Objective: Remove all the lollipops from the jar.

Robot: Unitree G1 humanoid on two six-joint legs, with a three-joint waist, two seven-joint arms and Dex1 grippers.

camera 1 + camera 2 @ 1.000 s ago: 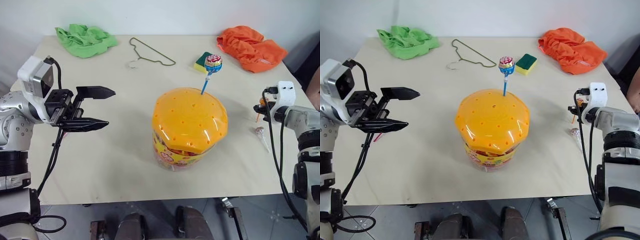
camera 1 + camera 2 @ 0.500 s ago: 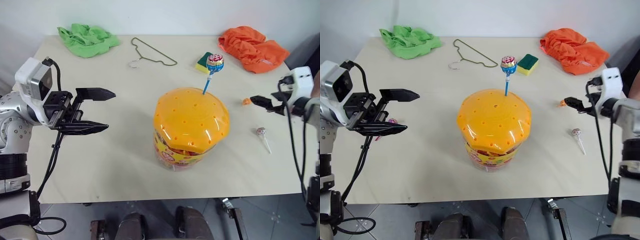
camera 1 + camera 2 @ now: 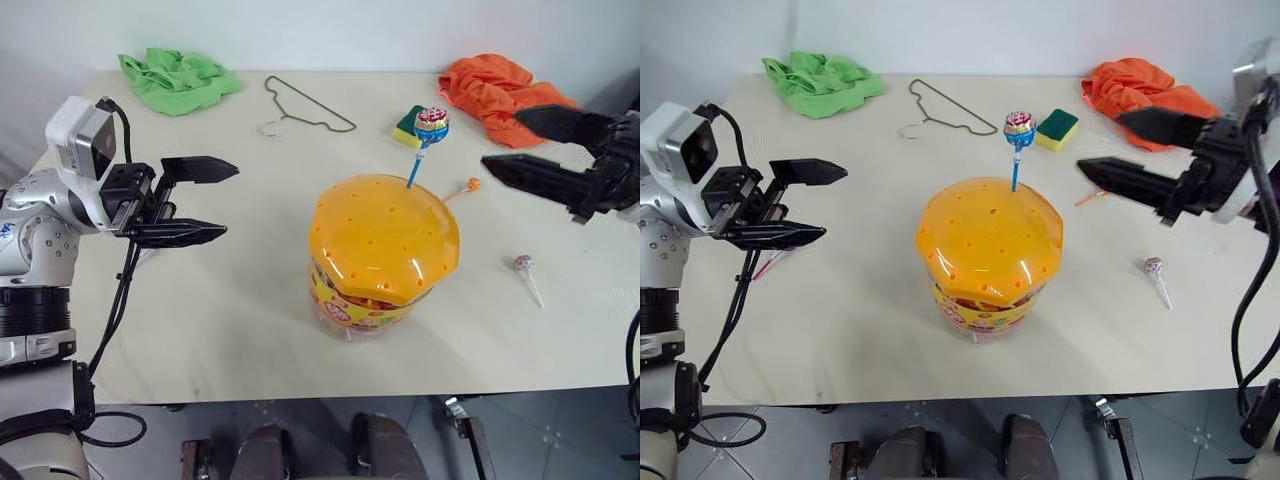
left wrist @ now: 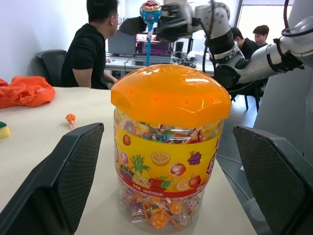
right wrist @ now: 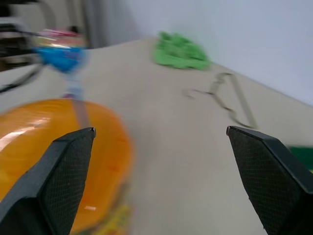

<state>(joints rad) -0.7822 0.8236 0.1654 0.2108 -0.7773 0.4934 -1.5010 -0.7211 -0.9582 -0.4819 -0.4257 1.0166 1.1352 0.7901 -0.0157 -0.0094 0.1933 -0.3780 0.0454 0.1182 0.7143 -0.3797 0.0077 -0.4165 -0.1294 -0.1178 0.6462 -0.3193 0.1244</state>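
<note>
Right gripper [image 3: 545,148] hangs at three o'clock of the jar [image 3: 383,255], jaws wide, empty; left gripper [image 3: 195,200] at nine o'clock, likewise spread. Jar sits mid-table [image 3: 230,300], lid on. One blue-stick lollipop [image 3: 428,130] stands in the lid at one o'clock. Risk: a fast sideways approach knocks the light jar over. Loose orange-stick lollipop [image 3: 468,186] and white-stick lollipop [image 3: 522,268] could be swept off.

You've got crumpled green cloth [image 3: 176,78], thin wire hanger [image 3: 305,106], yellow-green sponge [image 3: 405,124], orange cloth [image 3: 495,83] at table's far edge
</note>
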